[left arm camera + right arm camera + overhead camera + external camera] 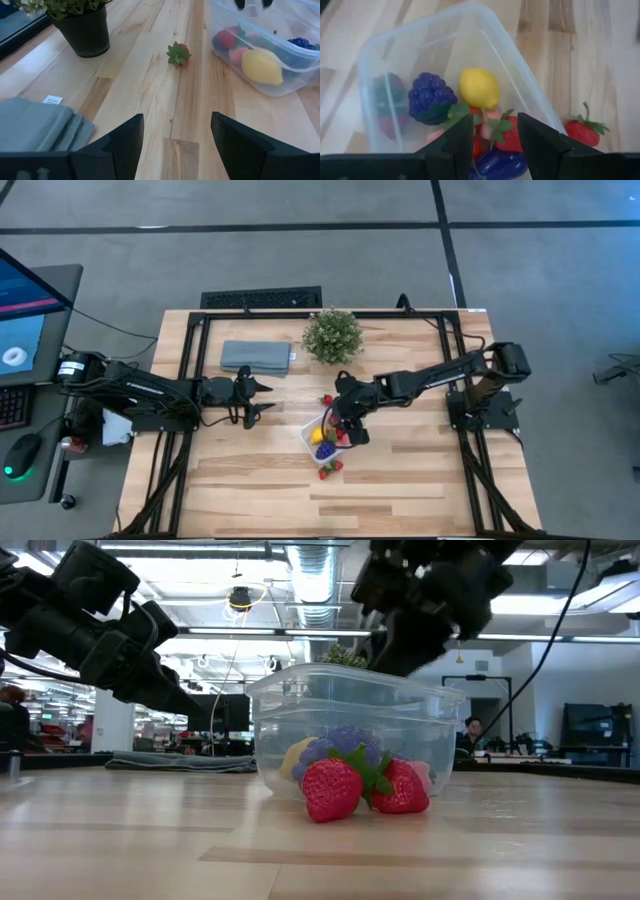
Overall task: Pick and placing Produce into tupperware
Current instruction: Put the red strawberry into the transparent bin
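Centre of the high frame: tupperware holds a yellow piece, purple pieces and strawberries. Right gripper hangs over it, jaws spread, nothing pinched. Left gripper waits at centre left, jaws spread, empty. Loose strawberries: two just below the box, one above it. Likely light, stiff, slick; pinch across the body. Box contents overlap, count unclear.
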Tool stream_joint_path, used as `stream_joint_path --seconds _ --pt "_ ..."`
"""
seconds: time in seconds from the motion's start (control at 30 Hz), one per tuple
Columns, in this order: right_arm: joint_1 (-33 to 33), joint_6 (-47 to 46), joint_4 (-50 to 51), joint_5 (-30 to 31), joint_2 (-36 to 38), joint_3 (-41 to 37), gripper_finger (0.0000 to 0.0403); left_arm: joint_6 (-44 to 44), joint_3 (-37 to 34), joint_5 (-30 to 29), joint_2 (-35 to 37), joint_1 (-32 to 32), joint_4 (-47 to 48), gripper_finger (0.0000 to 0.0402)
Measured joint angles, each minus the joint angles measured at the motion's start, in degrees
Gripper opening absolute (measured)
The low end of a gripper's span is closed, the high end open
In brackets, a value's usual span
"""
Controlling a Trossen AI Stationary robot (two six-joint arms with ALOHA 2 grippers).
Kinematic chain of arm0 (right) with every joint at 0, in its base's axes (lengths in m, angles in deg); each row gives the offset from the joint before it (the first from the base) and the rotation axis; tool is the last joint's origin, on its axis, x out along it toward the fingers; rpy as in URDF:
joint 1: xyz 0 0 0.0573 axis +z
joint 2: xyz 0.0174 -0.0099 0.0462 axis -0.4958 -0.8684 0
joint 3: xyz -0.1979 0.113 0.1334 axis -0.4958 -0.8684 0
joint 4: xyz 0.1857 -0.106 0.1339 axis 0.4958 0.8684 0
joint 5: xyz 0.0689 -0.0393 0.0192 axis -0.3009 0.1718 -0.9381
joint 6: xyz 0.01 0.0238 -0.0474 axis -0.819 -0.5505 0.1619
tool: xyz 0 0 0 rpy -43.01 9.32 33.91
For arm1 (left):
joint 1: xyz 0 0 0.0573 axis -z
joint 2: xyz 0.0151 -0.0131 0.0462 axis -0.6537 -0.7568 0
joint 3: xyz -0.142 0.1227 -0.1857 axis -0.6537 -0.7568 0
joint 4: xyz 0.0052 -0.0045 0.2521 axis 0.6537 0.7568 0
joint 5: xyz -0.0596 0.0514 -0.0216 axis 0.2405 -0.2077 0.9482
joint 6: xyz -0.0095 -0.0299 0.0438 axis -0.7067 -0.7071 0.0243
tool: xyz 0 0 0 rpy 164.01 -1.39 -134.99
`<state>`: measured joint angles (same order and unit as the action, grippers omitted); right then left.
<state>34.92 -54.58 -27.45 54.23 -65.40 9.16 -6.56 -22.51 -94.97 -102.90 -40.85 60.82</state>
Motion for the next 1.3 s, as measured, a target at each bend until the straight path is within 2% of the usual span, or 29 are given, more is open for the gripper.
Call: stream_joint_path --seconds 0.2,0.37,0.6,0.9,1.07,1.3 --pt "0.82 0.18 0.5 -0.01 3.23 0.1 0.0176 0.78 -0.01 -0.02 0.0 0.0 -0.37 0.0224" --pt "2.31 1.63 2.69 0.17 7.55 0.11 0.0174 2.27 -0.01 -0.04 -0.02 0.0 -4.17 0.0224" --pt "4.66 1.47 9.61 0.33 15.57 0.1 0.0171 9.38 0.25 -0.04 -0.01 0.0 -8.64 0.0224" --pt "8.89 -3.32 18.75 7.64 25.47 0.07 0.0171 18.29 3.76 1.77 -0.16 -2.01 -7.79 0.0224" --pt "12.86 -8.28 20.12 13.02 30.14 -0.86 0.0171 21.36 7.03 8.24 -5.63 -6.89 -7.61 0.0224" --pt "22.85 -19.49 18.6 26.71 35.98 -7.48 0.0171 26.54 16.94 18.49 -22.52 -13.01 -7.03 0.0224"
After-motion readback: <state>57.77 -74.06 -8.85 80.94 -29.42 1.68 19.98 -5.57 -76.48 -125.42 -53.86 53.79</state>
